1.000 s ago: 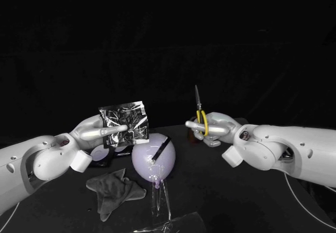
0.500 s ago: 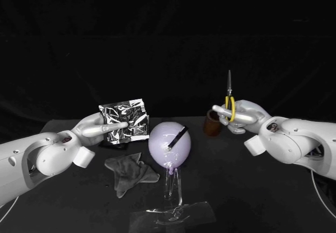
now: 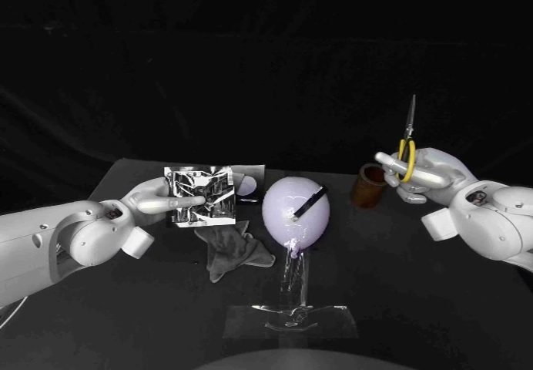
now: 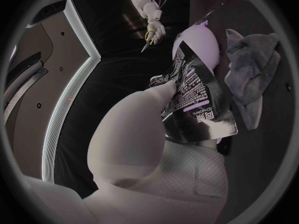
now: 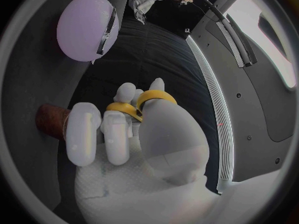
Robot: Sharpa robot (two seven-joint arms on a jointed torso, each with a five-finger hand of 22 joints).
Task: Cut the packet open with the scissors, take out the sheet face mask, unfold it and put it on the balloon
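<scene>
Left hand [image 3: 165, 203]: closed on the packet [image 3: 201, 196], with the thumb laid flat across the printed silver face and the fingers behind it. Grip is on the packet's left half. The packet is upright, face toward the head camera, clear of the table [image 3: 444, 297]. The left wrist view shows small print and a pale band on the side facing the palm.

Right hand [image 3: 431, 173]: fingers curled through the yellow loops of the scissors [image 3: 407, 142], holding them. The blades point straight up and read as one thin line, so they are together. The right wrist view shows both yellow loops seated over the fingers.

Packet and scissors are well apart, with the balloon [image 3: 286, 202] between them. The packet is near the balloon's left side, not touching it.

The balloon is pale lilac and sits atop a clear stand [image 3: 293, 277]. The stand rises from a clear base plate [image 3: 250, 322] lying flat on the table. A black strip [image 3: 308, 205] lies diagonally across the balloon's front.

Grey cloth [image 3: 236, 248]: crumpled on the table below the packet, just left of the stand.

Brown cup [image 3: 370, 186]: upright on the table, between the balloon and the right hand.
</scene>
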